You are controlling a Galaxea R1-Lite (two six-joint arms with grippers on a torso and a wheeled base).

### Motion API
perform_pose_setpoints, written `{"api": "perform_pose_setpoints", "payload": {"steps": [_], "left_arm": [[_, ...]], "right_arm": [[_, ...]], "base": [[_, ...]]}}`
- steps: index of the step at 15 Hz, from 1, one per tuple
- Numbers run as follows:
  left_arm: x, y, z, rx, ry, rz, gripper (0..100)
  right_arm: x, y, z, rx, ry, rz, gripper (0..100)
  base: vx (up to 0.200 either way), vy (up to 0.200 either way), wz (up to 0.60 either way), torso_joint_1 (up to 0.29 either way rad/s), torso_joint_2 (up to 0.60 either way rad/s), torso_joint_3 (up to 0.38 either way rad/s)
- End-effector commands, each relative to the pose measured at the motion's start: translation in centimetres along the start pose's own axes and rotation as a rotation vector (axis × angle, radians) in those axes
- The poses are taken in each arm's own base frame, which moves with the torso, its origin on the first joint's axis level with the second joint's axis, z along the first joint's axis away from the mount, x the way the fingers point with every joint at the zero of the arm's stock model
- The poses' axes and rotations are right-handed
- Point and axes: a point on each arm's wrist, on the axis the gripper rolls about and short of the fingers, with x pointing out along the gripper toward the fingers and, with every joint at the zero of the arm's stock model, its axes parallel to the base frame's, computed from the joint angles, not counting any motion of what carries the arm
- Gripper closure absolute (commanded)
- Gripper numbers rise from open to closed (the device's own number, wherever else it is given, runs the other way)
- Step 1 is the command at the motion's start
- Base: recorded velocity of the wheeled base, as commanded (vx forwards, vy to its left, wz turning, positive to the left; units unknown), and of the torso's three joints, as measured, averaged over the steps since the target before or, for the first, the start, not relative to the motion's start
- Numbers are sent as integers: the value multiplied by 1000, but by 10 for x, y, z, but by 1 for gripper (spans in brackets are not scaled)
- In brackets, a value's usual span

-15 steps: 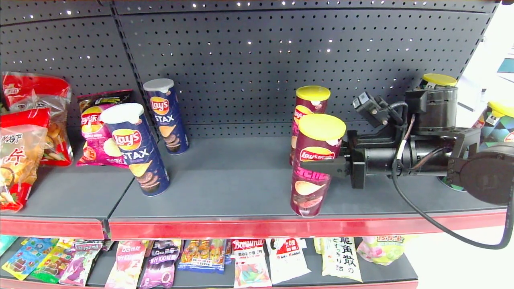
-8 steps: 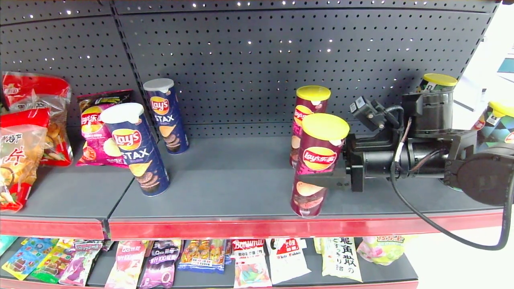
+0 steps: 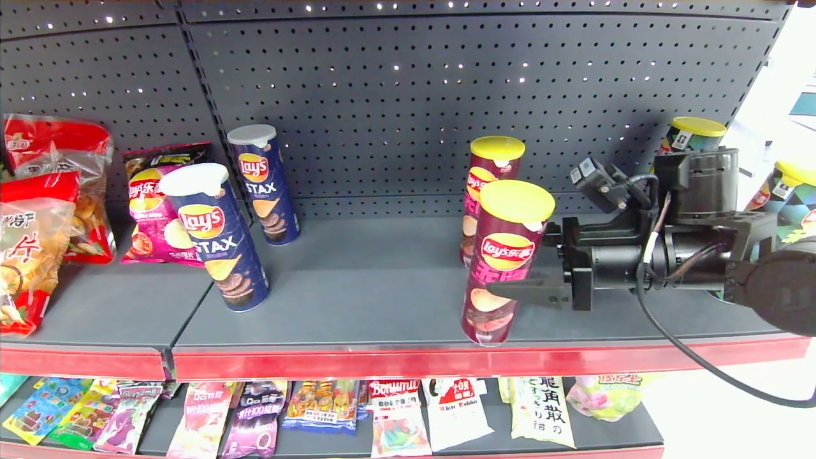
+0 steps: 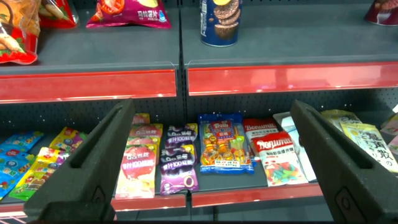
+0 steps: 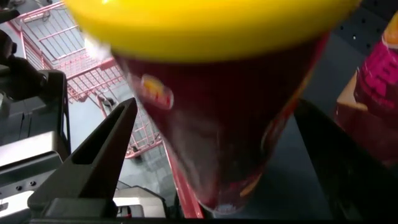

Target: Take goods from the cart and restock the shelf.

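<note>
The maroon chip can point(image 3: 507, 261) stands at the shelf's point(image 3: 382, 287) front edge. The right gripper point(image 5: 214, 109) brackets it with its jaws apart, seemingly gripping nothing. I'd back straight out, not brushing the can.

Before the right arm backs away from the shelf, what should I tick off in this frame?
1. Maroon chip can stands on the shelf: ok, base down, close to the red front edge.
2. Right gripper open: ok, fingers are spread either side of the can, with a gap showing.
3. Can upright: cannot tell; it looks tilted, but so does the front blue can.
4. Clear of the second maroon can behind it: cannot tell; they overlap in the head view.
5. Left gripper free: ok, open and empty, facing the lower shelf's snack packets.
</note>
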Motion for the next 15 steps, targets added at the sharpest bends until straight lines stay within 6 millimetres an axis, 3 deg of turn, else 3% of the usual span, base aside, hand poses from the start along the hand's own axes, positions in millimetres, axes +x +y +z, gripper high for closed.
{"api": "perform_pose_setpoints", "payload": {"steps": [1,9,12,15], "left_arm": [[0,0,0,0,0,0,0],[0,0,0,0,0,0,0],[0,0,0,0,0,0,0],[0,0,0,0,0,0,0]], "right_arm": [[-13,6,-1,1,-3,-21,0],[-40,32,-17,31,18,-40,0],[-59,53,-39,74,55,-59,0],[-67,58,-47,75,121,-239,0]], "base": [[0,0,0,0,0,0],[0,0,0,0,0,0],[0,0,0,0,0,0],[0,0,0,0,0,0]]}}
